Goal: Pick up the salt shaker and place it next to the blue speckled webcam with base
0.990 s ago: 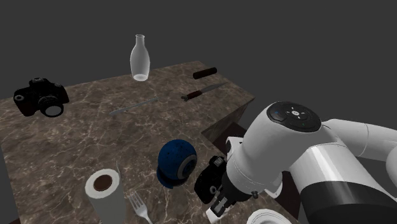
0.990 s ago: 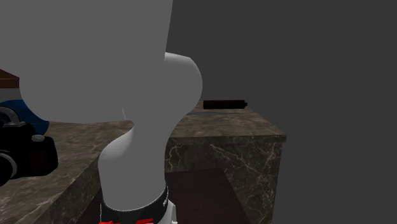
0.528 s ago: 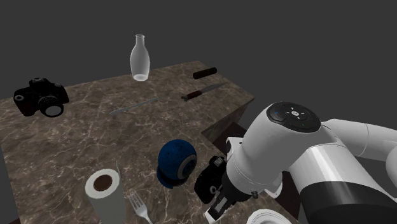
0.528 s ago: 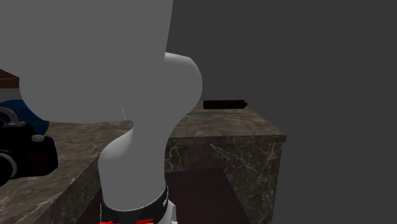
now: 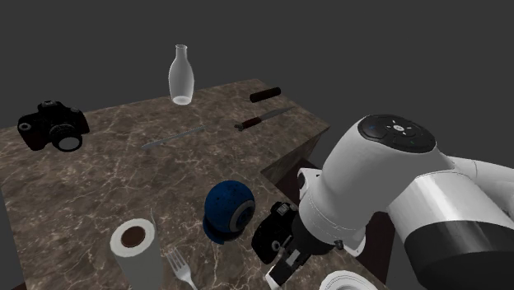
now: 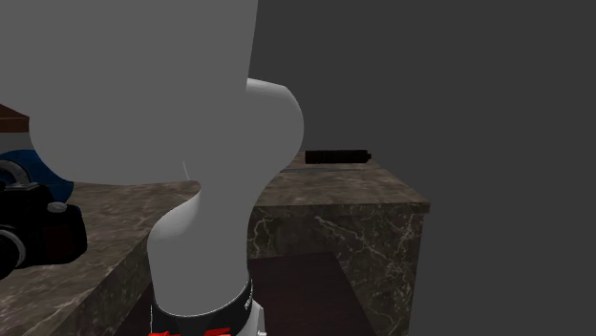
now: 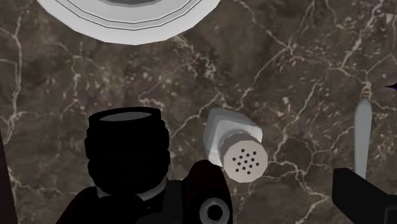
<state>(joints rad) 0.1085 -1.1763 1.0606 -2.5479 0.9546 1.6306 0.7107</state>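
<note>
We count two cameras: a black camera (image 5: 53, 125) far from the gripper (image 5: 282, 268) and a second black camera (image 5: 272, 235) just beside it. Between them come one paper roll (image 5: 133, 247), one fork (image 5: 177, 264), one clear bottle (image 5: 181, 76), two knives, a grey knife (image 5: 171, 137) and a brown-handled knife (image 5: 262, 119), and one blue webcam (image 5: 228, 210) near the gripper. Its fingers (image 7: 366, 200) stand spread, clasping nothing; the one white salt shaker (image 7: 232, 145) sits below them on the marble table (image 5: 99, 181), near one white plate (image 5: 346, 282).
</note>
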